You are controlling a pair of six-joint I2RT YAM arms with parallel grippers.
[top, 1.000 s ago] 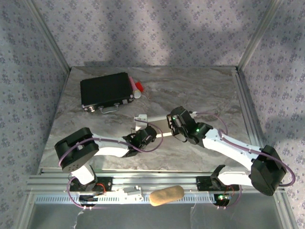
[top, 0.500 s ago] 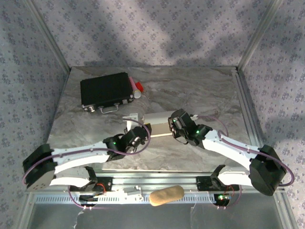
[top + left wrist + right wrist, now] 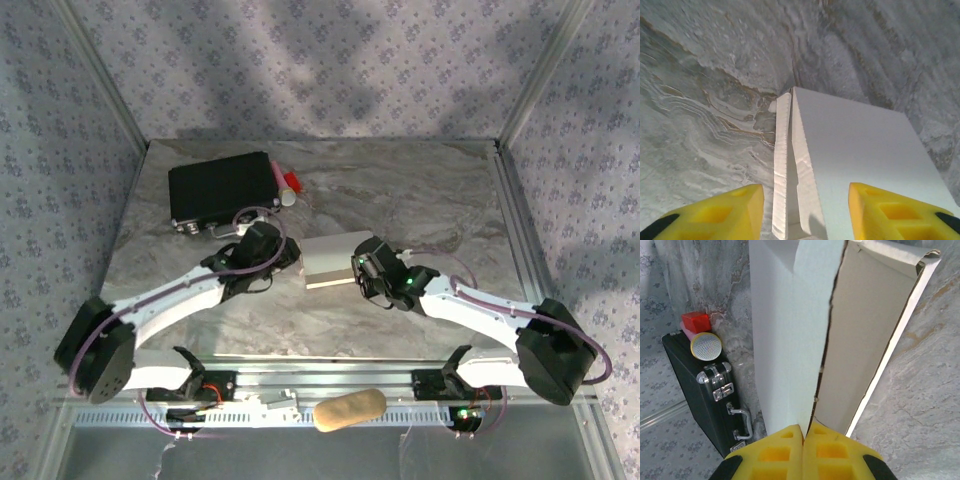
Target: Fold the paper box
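The paper box (image 3: pixel 328 258) is a white, partly formed cardboard shell in the middle of the table, between both grippers. My right gripper (image 3: pixel 358 270) is at its right end. In the right wrist view its yellow fingers (image 3: pixel 785 450) are shut on the edge of a box wall (image 3: pixel 790 325), with the brown inside (image 3: pixel 865 330) to the right. My left gripper (image 3: pixel 290 258) is at the box's left end. In the left wrist view it (image 3: pixel 805 215) is open, straddling the box's top panel (image 3: pixel 860 150) and a narrow side flap (image 3: pixel 781 165), with no contact visible.
A black hard case with a handle (image 3: pixel 222 190) lies at the back left, also seen in the right wrist view (image 3: pixel 700 390). A red and white item (image 3: pixel 288 184) rests against it. A tan object (image 3: pixel 350 409) sits on the front rail. Metal frame posts border the table.
My left arm has swung from the box's near side round to its left end, and its jaws have opened. The box's top panel is now lower in the right gripper's hold.
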